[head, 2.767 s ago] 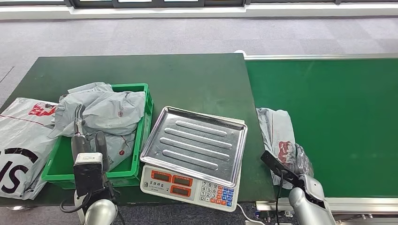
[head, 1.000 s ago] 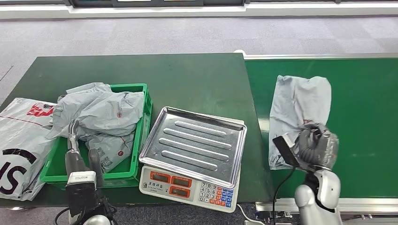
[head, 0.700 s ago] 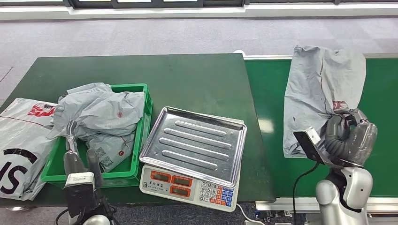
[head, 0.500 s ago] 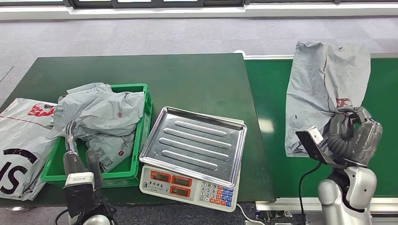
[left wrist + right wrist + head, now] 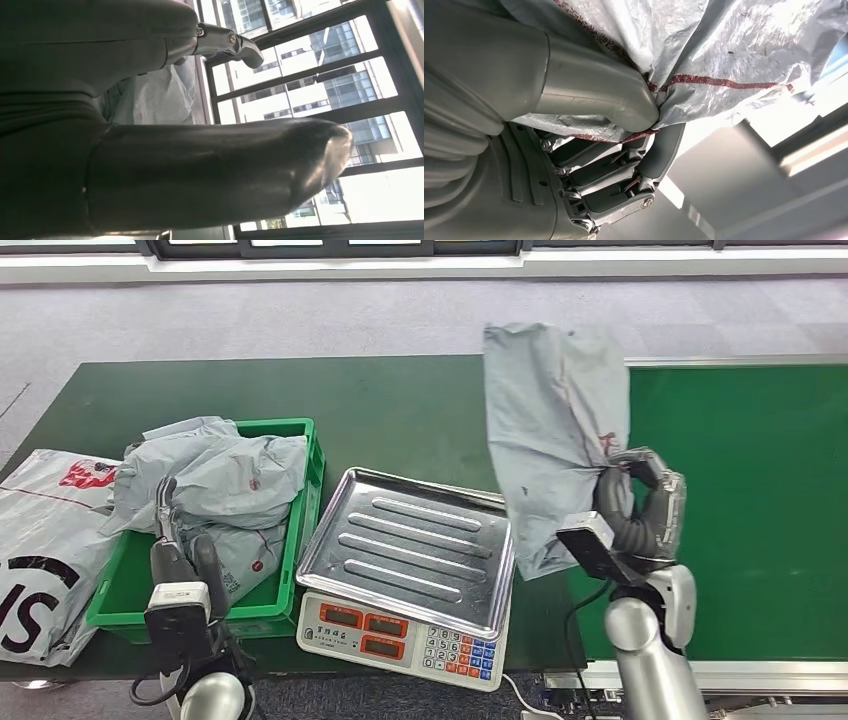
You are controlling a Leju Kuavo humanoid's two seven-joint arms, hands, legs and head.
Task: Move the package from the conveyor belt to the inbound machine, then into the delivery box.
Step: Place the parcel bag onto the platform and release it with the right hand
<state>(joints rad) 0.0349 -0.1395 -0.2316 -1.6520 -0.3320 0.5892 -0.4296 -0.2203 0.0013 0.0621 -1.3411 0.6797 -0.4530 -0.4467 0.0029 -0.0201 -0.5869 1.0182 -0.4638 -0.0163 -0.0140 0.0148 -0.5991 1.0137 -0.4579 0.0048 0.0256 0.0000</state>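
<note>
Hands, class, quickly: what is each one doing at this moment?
Left hand: fingers apart, holding nothing, beside the green plastic crate.
Right hand: grips the crumpled grey plastic mailer package, lifted.

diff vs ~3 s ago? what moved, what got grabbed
The right hand took hold of the grey package that lay on the conveyor belt, lifted it clear and swung it left; it now hangs by the scale's tray. The left hand, green crate and scale stayed put.

Crinkled glossy plastic package
</note>
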